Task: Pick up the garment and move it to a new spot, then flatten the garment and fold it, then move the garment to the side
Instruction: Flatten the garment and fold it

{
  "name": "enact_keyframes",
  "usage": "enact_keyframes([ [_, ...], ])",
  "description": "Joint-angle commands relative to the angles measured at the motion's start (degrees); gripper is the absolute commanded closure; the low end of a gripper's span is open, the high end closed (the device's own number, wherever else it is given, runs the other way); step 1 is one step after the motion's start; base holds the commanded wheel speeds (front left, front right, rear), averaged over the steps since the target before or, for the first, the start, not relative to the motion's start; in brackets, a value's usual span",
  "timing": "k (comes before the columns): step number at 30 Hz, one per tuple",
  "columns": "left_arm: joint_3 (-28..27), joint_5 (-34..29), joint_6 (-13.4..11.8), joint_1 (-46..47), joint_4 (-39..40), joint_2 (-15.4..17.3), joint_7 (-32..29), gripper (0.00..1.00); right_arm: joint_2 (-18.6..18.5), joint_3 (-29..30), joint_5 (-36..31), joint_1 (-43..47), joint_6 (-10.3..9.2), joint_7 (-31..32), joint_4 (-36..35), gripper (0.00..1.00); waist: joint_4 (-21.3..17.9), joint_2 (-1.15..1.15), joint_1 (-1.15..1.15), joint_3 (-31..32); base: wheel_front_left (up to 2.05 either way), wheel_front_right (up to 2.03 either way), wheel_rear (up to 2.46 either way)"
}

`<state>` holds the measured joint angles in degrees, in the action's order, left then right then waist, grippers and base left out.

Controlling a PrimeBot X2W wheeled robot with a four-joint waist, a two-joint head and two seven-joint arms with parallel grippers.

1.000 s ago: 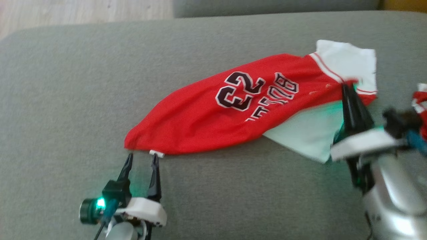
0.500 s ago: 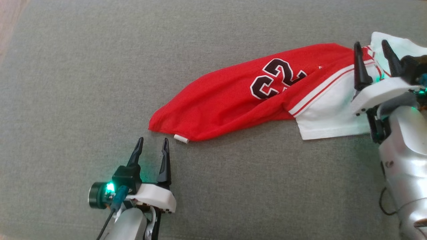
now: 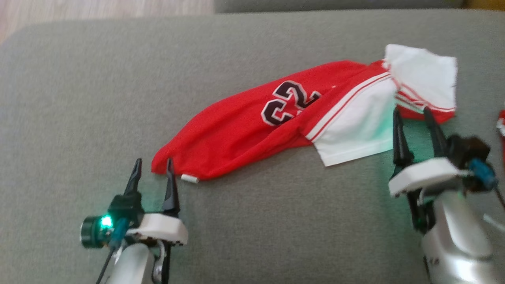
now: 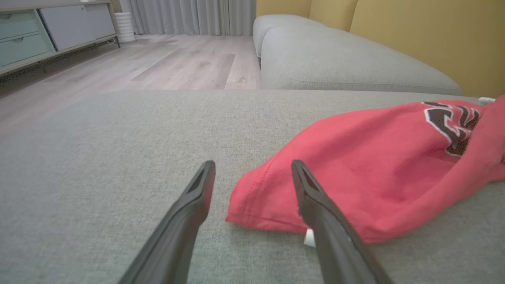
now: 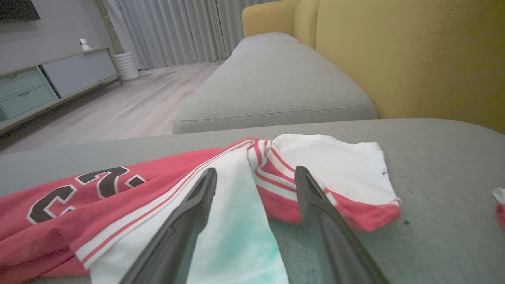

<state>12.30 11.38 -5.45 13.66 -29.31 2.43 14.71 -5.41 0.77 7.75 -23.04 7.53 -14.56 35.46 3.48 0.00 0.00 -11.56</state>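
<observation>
I see a wide grey sofa cushion (image 3: 252,228) carrying everything. The garment (image 3: 236,132), red with white parts at its right end, lies rumpled directly on it, stretched from lower left to upper right. A small red-and-white scrap (image 3: 501,122) lies near the cushion's right side, apart from the garment.

The garment (image 3: 236,130) — a red jersey with white, red-striped sleeves and a dark, white-edged number — is laid out slantwise on the grey cushion (image 3: 79,98). It is bunched lengthwise, one white sleeve folded over the red body.
</observation>
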Motion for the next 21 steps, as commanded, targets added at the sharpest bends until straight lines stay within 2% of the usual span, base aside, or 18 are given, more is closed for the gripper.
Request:
enact_keyframes([
  [1, -3.05, -0.78, 0.35, -0.56, 1.78, 0.44, 0.29, 0.00, 0.87, -0.94, 0.69, 1.00, -0.04, -0.44, -3.04, 0.00, -1.93, 0.00, 0.00, 2.50, 0.00, 0.00, 0.00],
  [12, -7.11, -1.14, 1.25, -7.96, 4.16, 0.44, 0.29, 0.00, 2.39, -2.61, 2.14, 12.97, -0.04, -0.44, -6.74, 0.00, -4.17, 0.00, 0.00, 8.35, 0.00, 0.00, 0.00],
  [21, -6.58, -0.15, 1.32, -9.92, 5.04, 0.44, 0.29, 0.00, 2.52, -4.98, 3.61, 14.77, -0.04, -0.44, -6.31, 0.00, -4.52, 0.00, 0.00, 9.20, 0.00, 0.00, 0.00],
])
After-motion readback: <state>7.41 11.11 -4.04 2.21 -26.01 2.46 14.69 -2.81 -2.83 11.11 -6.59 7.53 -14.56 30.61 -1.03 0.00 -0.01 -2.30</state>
